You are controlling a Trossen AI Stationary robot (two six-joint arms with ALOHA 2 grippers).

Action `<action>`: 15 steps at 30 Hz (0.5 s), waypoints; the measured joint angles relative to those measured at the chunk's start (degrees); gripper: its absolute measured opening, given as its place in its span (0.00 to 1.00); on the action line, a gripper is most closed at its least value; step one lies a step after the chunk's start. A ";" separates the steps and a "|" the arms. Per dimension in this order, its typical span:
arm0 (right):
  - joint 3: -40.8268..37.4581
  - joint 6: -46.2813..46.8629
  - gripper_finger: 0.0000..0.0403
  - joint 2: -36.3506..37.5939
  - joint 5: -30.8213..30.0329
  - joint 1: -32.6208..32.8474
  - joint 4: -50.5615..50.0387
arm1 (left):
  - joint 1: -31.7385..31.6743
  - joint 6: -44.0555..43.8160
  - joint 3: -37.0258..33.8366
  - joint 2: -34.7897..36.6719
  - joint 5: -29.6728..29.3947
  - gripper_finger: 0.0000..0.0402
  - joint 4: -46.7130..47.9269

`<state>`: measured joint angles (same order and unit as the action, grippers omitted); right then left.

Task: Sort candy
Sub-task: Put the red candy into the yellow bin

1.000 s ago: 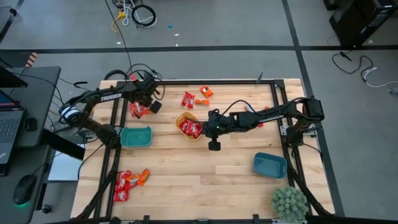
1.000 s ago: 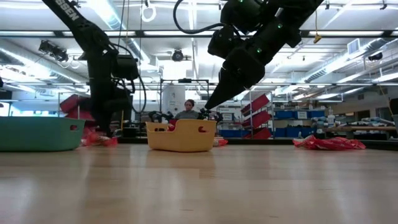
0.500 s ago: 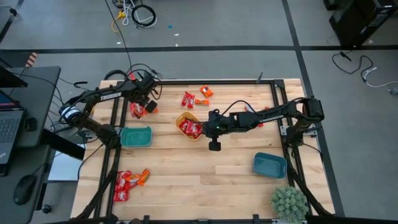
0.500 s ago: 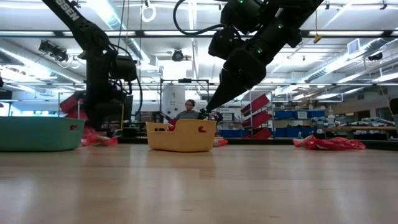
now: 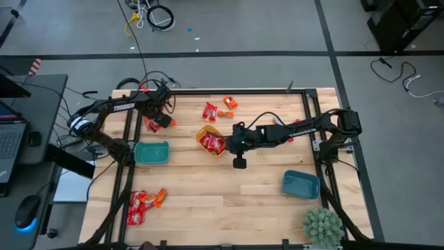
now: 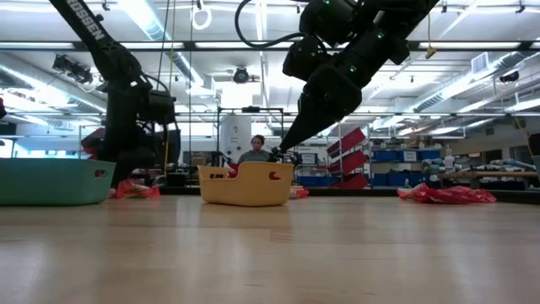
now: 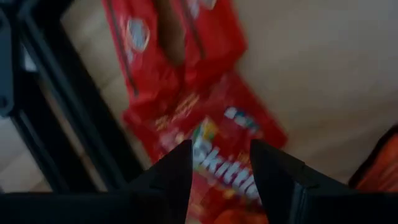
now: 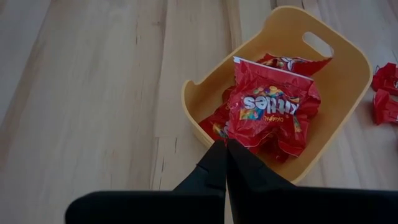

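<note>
My left gripper is open at the table's far left, just above a small heap of red candy packets lying flat on the wood. In its wrist view one red packet shows in the gap between the fingers. My right gripper is shut, its tips at the rim of the yellow bowl. That bowl holds red candy, with a crumpled red packet on top. My left gripper's fingers stand on either side of a red packet; I cannot tell whether they touch it. My right gripper's shut fingertips lie slanting down at the bowl's rim, beside the top packet's corner; I cannot tell whether they touch it.
A teal bowl stands near the left edge and a blue bowl at the near right. More candy lies at the far middle and in a heap at the near left. A potted plant fills the near right corner.
My left gripper has moved a little toward the table's left edge, staying over the red heap. My right gripper has kept still at the yellow bowl.
</note>
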<state>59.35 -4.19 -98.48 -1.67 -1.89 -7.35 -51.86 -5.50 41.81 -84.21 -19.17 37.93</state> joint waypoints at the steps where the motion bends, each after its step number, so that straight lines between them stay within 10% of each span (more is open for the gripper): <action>1: 0.00 0.02 0.00 0.00 0.00 0.00 0.00 | 0.25 -0.56 0.01 -0.39 -0.64 0.41 -0.25; 15: 0.00 -0.05 0.00 0.00 0.04 0.07 -0.07 | 0.98 -0.78 -0.10 -0.60 4.92 0.41 -0.96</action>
<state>59.35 -4.23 -98.48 -1.63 -1.83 -7.42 -50.88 -6.28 41.71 -84.82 -14.25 36.97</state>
